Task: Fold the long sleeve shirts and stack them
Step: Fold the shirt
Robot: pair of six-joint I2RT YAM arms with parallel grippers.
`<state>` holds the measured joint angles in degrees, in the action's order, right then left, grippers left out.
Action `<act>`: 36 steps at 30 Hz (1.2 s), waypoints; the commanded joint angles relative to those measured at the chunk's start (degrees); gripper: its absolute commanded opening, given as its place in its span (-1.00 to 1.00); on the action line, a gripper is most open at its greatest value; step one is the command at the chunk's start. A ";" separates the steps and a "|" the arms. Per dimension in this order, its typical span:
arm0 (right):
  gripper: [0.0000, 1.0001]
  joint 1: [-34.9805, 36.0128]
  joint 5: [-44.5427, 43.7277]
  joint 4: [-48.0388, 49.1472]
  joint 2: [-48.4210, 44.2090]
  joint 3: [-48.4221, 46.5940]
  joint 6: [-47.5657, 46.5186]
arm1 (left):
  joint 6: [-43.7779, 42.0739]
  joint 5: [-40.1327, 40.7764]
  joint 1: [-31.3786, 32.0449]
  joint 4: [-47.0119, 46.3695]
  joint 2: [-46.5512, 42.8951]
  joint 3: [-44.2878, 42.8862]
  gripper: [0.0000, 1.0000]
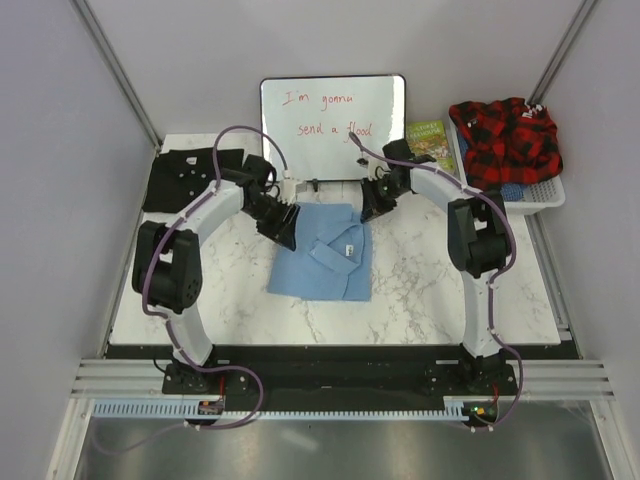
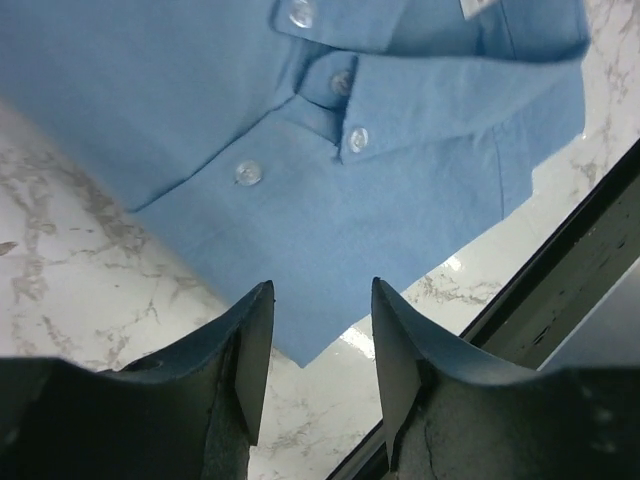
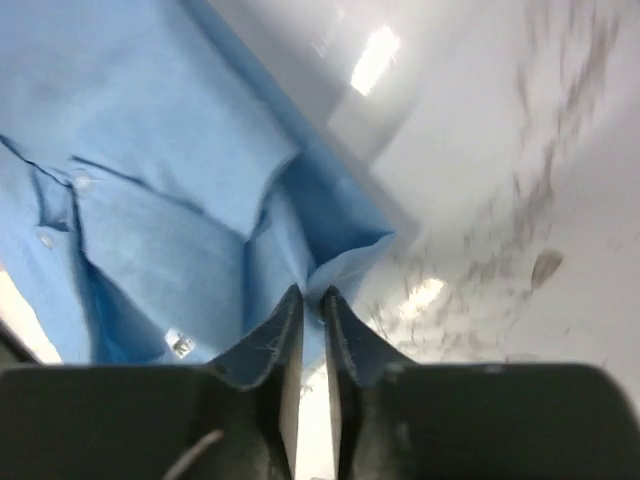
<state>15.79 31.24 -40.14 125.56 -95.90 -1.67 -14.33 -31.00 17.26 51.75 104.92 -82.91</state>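
— So, which step is this?

— Late in the fold of the plain light blue button-front cloth shirt (image 1: 318,262). It lies mid-table as a compact rectangle, collar and buttons on top, near the black-framed whiteboard with red handwriting (image 1: 333,125). Right gripper (image 3: 311,300): fingers starting to open, letting go of the shirt's far right corner. Left gripper (image 2: 320,300): fingers spread with nothing between them, poised over the left side, with the near left corner just ahead of the tips.

— And the other one?

— The plain black cloth shirt (image 1: 185,180) is at the table's far left corner, flat. It looks already folded and is well apart from the blue one.

— Next move?

— My guess: each gripper closes on a corner so both ends lift together. Then either a last fold or a carry onto the black one for the stack. The two arms need matched height, or the rectangle may sag open.

— Surface, room?

— White marble-pattern tabletop (image 1: 430,285), glossy, with lamp glare in the wrist views, so cloth should slide easily. Pale grey panel walls (image 1: 60,150). At far right, a white plastic basket (image 1: 545,195) holds a red-and-black plaid garment (image 1: 505,135). A green printed booklet (image 1: 430,142) sits just beside it.
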 commanded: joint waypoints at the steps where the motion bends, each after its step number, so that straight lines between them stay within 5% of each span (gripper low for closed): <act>1: -0.46 2.67 -3.82 -1.51 -1.88 -8.95 -6.77 | -4.66 -0.03 2.17 -6.91 -1.04 6.43 -0.03; 5: 0.00 -1.02 -4.26 -3.10 -8.12 -2.74 -5.98 | -6.41 4.28 5.32 -9.38 2.47 8.82 -0.17; 12: -0.01 -7.17 0.83 -8.29 -15.16 8.61 -4.22 | 3.23 2.63 20.52 -12.90 2.21 17.60 -0.42; 18: -0.14 -8.41 2.85 -8.20 -14.12 15.39 -7.38 | 13.70 -9.05 35.30 -16.31 0.48 11.31 -0.20; 21: -0.26 -8.49 4.17 -7.94 -12.63 15.65 -7.91 | 18.98 -11.37 34.17 -20.19 -4.36 7.35 0.00; 25: -0.35 -6.13 5.14 -7.85 -11.04 14.25 -7.73 | 19.87 -10.31 21.71 -22.21 -13.84 9.34 0.18; 30: -0.39 -1.39 5.84 -5.31 -9.19 13.90 -6.25 | 14.42 -8.37 6.07 -17.74 -16.59 16.90 0.28; 36: -0.43 2.92 6.81 -1.18 -4.01 8.03 -2.73 | 3.79 -11.97 1.91 -20.08 -20.98 22.17 0.33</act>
<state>16.45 35.86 -45.98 118.39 -81.95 -7.05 -2.35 -39.24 18.90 31.70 87.09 -63.79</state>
